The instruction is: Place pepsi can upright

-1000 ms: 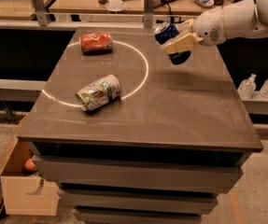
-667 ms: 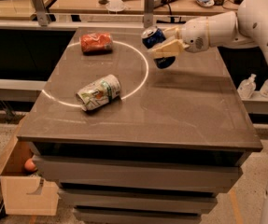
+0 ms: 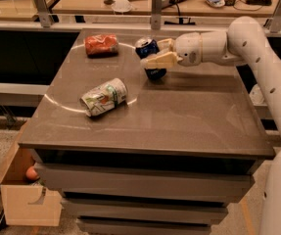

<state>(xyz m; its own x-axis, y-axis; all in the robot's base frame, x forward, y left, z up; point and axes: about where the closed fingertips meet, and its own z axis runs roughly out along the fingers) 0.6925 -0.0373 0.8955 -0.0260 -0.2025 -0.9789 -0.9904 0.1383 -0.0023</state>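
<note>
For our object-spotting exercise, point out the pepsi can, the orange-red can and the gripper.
pepsi can (image 3: 146, 46): camera view, its upper end.
orange-red can (image 3: 101, 44): camera view, middle of its side.
gripper (image 3: 153, 55): camera view, between its fingertips, clamped on the pepsi can, right of the orange-red can.

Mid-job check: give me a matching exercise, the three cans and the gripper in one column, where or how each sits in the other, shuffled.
1 pepsi can
2 orange-red can
3 white-and-green can
4 gripper

a lying on its side at the white arc
b shut on a can over the table's far middle
c tilted, held between the fingers
d lying on its side, far left corner

Pairs: 1-c, 2-d, 3-a, 4-b
</note>
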